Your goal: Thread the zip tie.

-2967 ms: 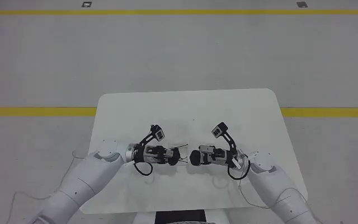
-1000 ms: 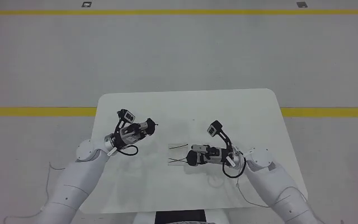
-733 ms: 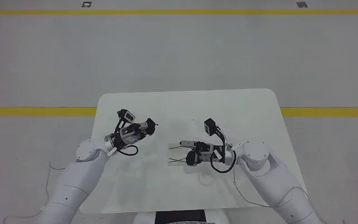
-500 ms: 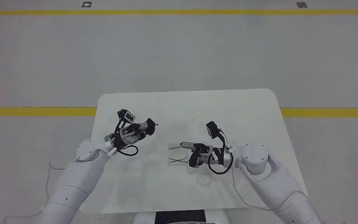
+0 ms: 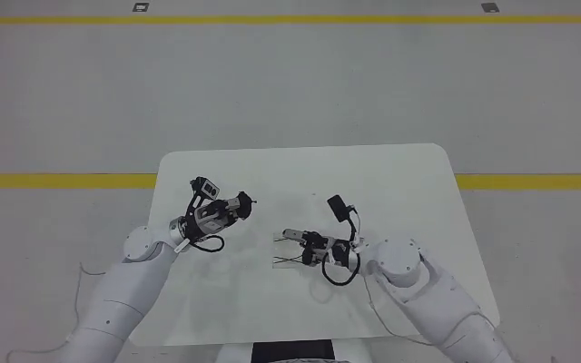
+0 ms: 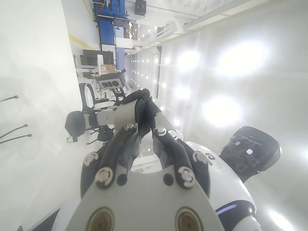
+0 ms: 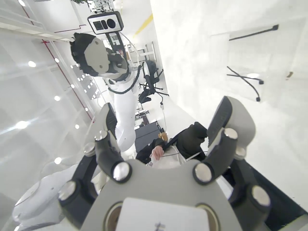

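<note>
**Right fingers (image 7: 223, 116) spread at the ties (image 7: 245, 82); left fingers (image 6: 142, 102) pressed together, well apart**

Three black ties lie flat on a clear sheet (image 7: 276, 56) near the middle of the white counter (image 5: 399, 181). Two of them lie across each other as a crossed pair (image 5: 284, 260). The single tie (image 7: 252, 32) lies straight just beside that pair and touches neither of them.

The right fingers are spread wide and hold nothing. In the top view, the right fingers (image 5: 292, 235) sit at the sheet. One finger is over the place where the single tie lies, and the other is near the crossed pair. I cannot tell whether either finger touches the sheet or the counter. From the right wrist view, all three ties lie ahead of the fingertips, apart from both.

The left fingers are pressed together, tip against tip. I cannot tell whether anything thin is caught between them. In the top view, the left fingers (image 5: 245, 203) are over the robot's left part of the counter. They point mostly to the robot's right and a little toward the counter's far side, well apart from the ties and from the right fingers.
</note>
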You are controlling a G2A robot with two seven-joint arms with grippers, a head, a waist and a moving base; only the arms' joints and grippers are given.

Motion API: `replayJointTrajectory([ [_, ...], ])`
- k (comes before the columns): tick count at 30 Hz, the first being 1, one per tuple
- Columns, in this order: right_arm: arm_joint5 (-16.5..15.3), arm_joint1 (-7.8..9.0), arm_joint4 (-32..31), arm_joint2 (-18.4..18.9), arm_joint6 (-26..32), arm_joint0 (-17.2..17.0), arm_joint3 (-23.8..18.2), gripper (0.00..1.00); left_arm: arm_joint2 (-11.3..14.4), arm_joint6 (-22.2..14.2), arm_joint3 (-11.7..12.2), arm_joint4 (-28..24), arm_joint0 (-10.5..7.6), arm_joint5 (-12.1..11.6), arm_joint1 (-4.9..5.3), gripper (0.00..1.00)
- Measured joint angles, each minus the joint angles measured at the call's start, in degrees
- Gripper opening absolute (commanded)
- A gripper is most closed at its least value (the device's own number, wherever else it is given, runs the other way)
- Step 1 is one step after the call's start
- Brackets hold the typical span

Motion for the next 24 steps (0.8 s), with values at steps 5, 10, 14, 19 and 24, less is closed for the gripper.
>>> replayJointTrajectory([
  [5,0.0,-0.08,-1.6,-3.9,-6.2,1.9,2.0,1.00,0.0,0.0,0.0,0.0,0.00,0.0,0.00,0.00],
  [10,0.0,-0.09,-0.3,-7.8,-9.7,4.4,4.0,1.00,0.0,0.0,0.0,0.0,0.00,0.0,0.00,0.00],
  [14,0.0,0.15,0.9,-10.8,-10.7,6.6,5.5,1.00,0.0,0.0,0.0,0.0,0.00,0.0,0.00,0.00],
  [19,0.0,0.67,3.0,-14.9,-12.5,9.6,7.7,1.00,0.0,0.0,0.0,0.0,0.00,0.0,0.00,0.00],
  [24,0.0,1.28,6.0,-19.7,-15.0,13.2,9.4,1.00,0.0,0.0,0.0,0.0,0.00,0.0,0.00,0.00],
])
